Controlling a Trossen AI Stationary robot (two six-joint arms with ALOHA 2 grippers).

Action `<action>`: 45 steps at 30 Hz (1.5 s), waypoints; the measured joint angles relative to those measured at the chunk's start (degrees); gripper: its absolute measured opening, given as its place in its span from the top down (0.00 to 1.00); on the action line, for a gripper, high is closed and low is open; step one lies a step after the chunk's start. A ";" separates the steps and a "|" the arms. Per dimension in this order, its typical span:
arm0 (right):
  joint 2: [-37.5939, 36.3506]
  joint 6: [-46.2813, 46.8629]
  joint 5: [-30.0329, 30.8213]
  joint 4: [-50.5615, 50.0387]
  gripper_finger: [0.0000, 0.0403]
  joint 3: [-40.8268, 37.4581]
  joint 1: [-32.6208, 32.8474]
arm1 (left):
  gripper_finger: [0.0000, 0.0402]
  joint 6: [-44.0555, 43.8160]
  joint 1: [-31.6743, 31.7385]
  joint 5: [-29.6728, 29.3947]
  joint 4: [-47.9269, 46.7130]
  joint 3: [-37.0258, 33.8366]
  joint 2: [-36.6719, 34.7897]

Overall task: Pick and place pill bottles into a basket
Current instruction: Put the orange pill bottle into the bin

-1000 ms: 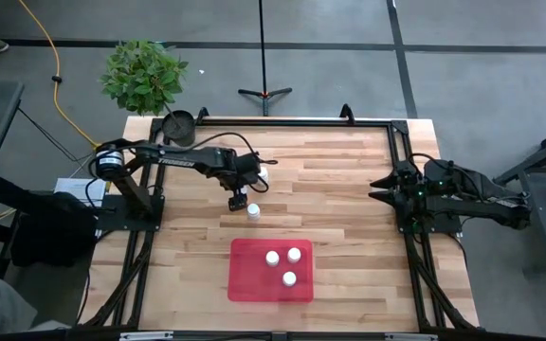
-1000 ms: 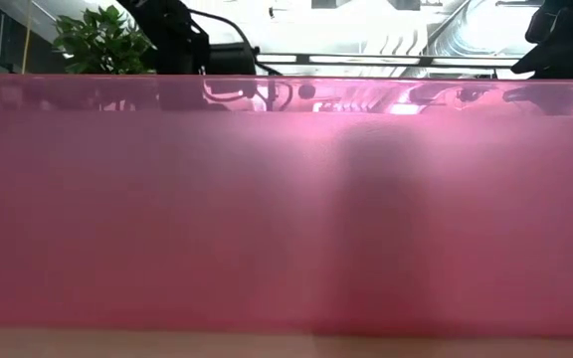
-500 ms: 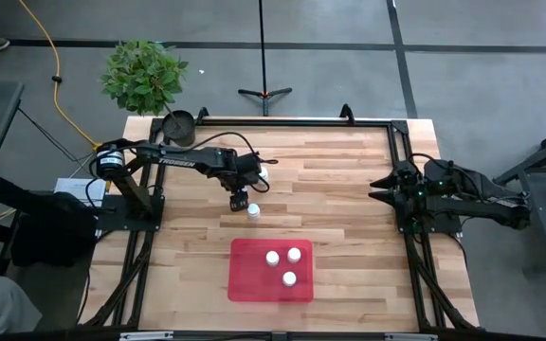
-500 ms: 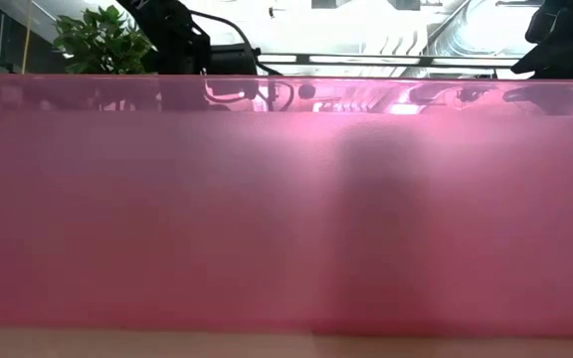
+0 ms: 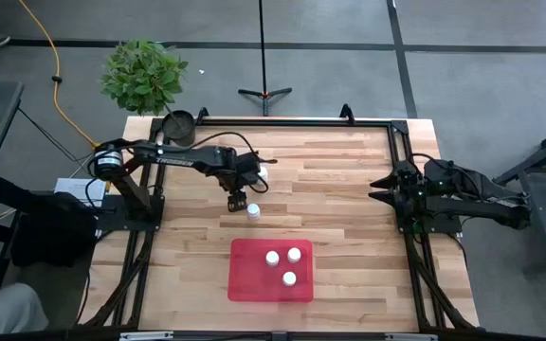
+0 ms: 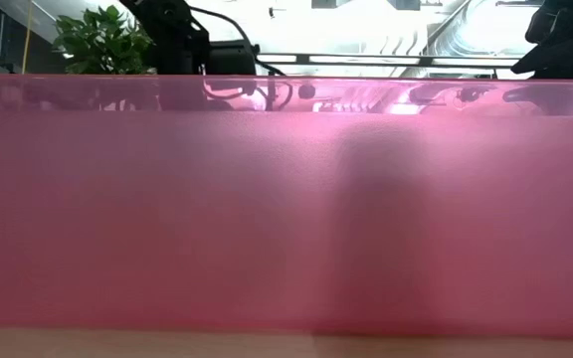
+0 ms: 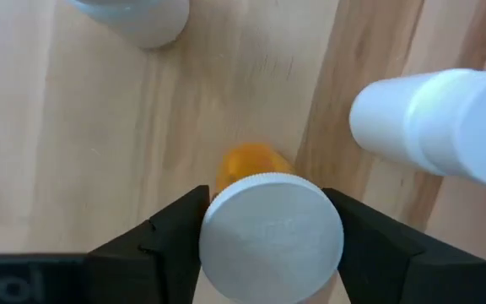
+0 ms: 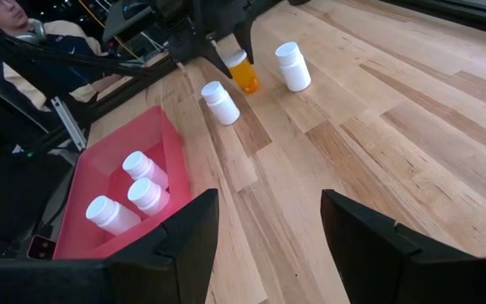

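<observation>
High view is showing me half the job done: three bottles [image 5: 285, 264] are standing in the basket [image 5: 245, 284], which lies near the front middle of the tabletop [image 5: 339, 189]. Three more are waiting outside it, all at my left end effector [image 5: 239, 202], left of centre and farther back than the basket. I am closing that end effector on the orange bottle [image 7: 270, 238]; both fingers [image 7: 171, 228] are pressing the sides of its white cap, and the bottle is standing upright on the wood, not yet lifted. My right end effector [image 5: 379, 188] is waiting at the right edge of the tabletop, part open and holding nothing.

Left wrist view is giving me what the overhead cannot: the contact on the cap, the orange body under it, a white bottle [image 7: 433, 127] standing upright just beside the held one, and part of another bottle [image 7: 137, 15] a little farther off. Right wrist view is showing the three bottles in the basket standing upright, and the two loose white ones flanking the orange one. Low view is blocked almost wholly by the basket's red wall, with arm parts, a plant and the ceiling above it.
</observation>
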 joint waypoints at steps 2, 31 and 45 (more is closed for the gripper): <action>0.00 -0.02 0.02 -0.02 0.51 0.00 -0.02 | 0.37 0.67 0.00 0.00 -1.91 1.73 -0.02; 0.00 -0.02 0.02 -0.02 0.51 0.00 0.00 | 0.37 -9.25 -11.16 21.42 -17.93 24.08 -0.09; 0.00 0.46 1.56 -0.02 0.51 0.00 -0.02 | 0.38 -16.83 -23.55 10.91 -11.08 24.08 0.26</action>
